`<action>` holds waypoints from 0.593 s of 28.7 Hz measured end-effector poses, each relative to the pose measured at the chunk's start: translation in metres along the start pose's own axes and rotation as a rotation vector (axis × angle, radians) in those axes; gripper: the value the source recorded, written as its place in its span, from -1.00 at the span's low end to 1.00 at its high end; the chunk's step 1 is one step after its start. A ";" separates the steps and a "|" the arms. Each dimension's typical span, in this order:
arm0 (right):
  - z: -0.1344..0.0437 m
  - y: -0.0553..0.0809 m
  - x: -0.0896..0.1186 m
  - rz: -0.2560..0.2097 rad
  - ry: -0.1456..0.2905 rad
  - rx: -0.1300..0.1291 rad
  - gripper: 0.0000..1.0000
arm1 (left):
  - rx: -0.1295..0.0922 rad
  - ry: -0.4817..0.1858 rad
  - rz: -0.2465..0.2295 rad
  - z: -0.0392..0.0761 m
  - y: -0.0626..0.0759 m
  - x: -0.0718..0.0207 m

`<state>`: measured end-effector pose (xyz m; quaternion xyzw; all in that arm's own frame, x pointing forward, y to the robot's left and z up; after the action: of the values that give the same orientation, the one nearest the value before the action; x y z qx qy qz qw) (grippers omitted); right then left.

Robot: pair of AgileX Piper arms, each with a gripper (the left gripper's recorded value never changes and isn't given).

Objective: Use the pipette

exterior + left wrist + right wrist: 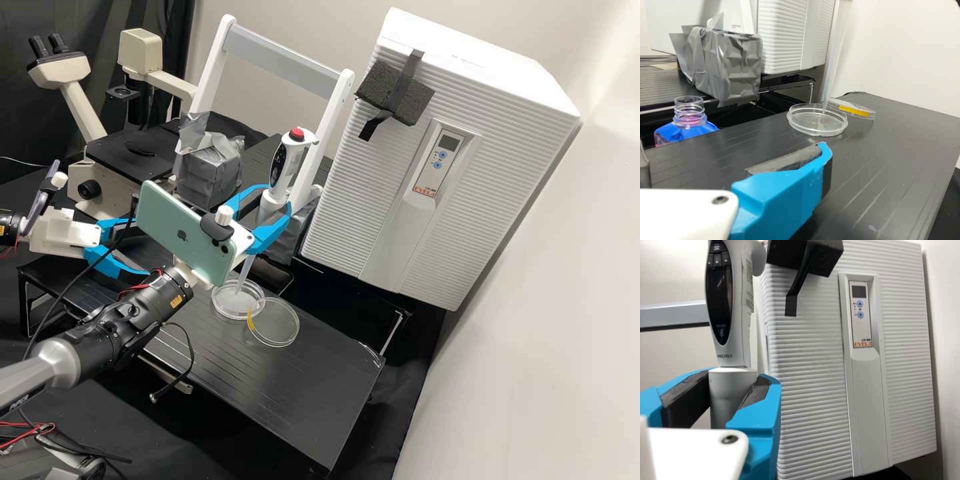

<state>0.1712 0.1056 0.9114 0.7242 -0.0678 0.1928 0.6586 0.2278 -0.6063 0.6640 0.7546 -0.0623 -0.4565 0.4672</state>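
The grey-white electronic pipette with a red button stands upright, and my right gripper is shut around its lower body. Its long clear tip points down into an open petri dish on the black platform. The dish's lid, with a yellow strip, lies just beside it. My left gripper hovers low at the platform's left end, open and holding nothing; one blue finger shows. A blue bottle of pink liquid, uncapped, stands beyond that finger.
A big white ribbed machine rises at the right, close behind the pipette. A foil-wrapped box, a white frame and a microscope stand at the back. The black platform extends toward the front.
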 end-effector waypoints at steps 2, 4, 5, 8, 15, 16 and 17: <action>-0.001 0.002 0.001 0.017 0.004 0.010 -1.00 | 0.000 0.000 0.000 0.000 0.000 0.0000; -0.004 0.002 0.003 0.029 0.011 0.026 -1.00 | 0.000 0.000 0.000 0.000 0.000 0.0000; -0.004 0.003 0.004 0.037 0.015 0.034 -1.00 | 0.000 0.003 0.001 -0.001 0.000 -0.0002; -0.007 0.003 0.009 0.040 0.019 0.037 -1.00 | 0.000 0.017 0.008 -0.005 0.003 -0.0013; -0.030 0.002 0.042 -0.020 0.102 0.029 -1.00 | 0.052 0.099 0.123 -0.019 0.041 -0.0074; -0.034 0.001 0.047 -0.035 0.120 0.023 -1.00 | 0.057 0.103 0.147 -0.020 0.048 -0.0088; -0.039 0.001 0.053 -0.051 0.138 0.023 -1.00 | 0.064 0.107 0.172 -0.020 0.056 -0.0101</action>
<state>0.2118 0.1521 0.9336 0.7181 -0.0015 0.2261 0.6582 0.2558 -0.6190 0.7161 0.7842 -0.1162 -0.3716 0.4831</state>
